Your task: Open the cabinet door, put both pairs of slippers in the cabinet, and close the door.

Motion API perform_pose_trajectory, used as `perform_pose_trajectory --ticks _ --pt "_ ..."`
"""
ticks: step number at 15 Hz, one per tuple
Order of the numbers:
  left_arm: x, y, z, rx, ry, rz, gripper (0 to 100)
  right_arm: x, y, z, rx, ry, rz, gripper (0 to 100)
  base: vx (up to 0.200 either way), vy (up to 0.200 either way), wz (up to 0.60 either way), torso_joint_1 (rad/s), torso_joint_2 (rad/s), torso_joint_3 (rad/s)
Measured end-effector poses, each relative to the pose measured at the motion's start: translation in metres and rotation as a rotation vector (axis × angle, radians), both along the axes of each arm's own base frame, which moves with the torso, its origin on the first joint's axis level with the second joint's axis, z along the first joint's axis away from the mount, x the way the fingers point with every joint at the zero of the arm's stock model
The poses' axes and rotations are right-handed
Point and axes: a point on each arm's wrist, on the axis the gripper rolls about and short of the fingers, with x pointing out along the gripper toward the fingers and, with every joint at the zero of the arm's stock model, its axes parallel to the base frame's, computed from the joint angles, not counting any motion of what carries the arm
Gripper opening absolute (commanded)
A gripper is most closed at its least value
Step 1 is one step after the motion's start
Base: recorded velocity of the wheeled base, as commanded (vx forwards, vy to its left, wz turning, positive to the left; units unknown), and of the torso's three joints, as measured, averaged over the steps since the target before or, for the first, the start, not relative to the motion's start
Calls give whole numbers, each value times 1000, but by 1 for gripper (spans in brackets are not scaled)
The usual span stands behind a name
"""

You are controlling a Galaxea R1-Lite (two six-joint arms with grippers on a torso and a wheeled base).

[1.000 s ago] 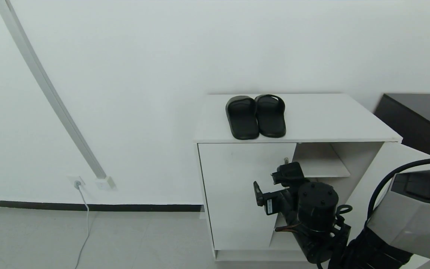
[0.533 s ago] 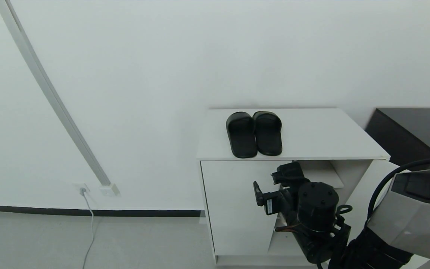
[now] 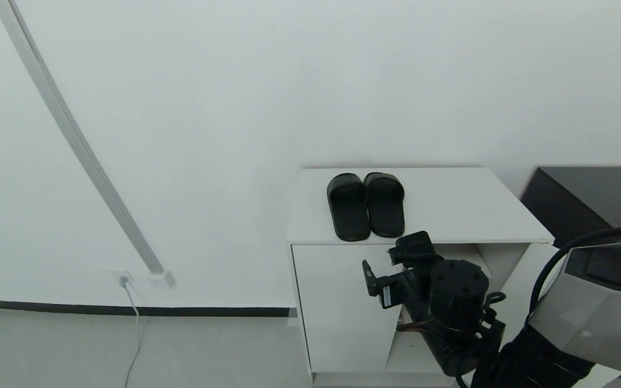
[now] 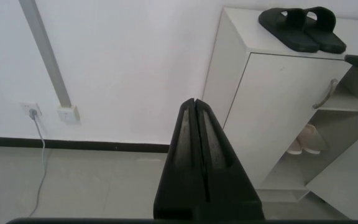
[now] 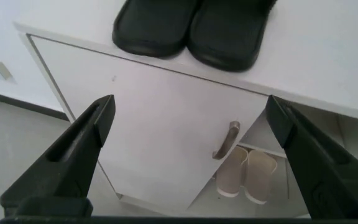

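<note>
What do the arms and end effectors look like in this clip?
Left end effector: two flat matte-black fingers. Right end effector: black tapered fingers. Right arm: black round joint housing, grey shell behind, and a black cable arching over it.

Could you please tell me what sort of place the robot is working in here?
Probably a home-style entryway, perhaps a mock-up: a white shoe cabinet stands against a bare wall, black slippers on top, a beige pair on a lower shelf inside.

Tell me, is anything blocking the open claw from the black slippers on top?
Nothing visible does: only air lies between the right gripper and the black slippers on the cabinet top.
</note>
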Motion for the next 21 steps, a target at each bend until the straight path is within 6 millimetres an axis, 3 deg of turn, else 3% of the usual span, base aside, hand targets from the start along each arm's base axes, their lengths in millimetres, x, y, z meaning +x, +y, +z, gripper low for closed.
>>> perform_pose_trajectory --ticks 3,6,9,12,16,21 --pt "0 0 0 2 0 0 0 11 4 9 -33 -14 15 100 0 0 0 0 0 0" --pt "0 0 0 3 0 0 0 24 11 23 -83 138 -1 100 0 0 0 0 0 0" --pt "0 0 0 2 0 1 0 25 21 66 0 261 -38 100 0 0 0 0 0 0" --pt "0 0 0 2 0 0 0 24 27 102 92 228 -104 100 0 0 0 0 0 0" --pt "0 0 0 0 -1 1 0 26 30 105 124 202 -102 100 200 0 0 -1 -3 4" --pt "0 0 0 0 -1 2 0 33 35 86 115 211 -105 100 200 0 0 8 2 2"
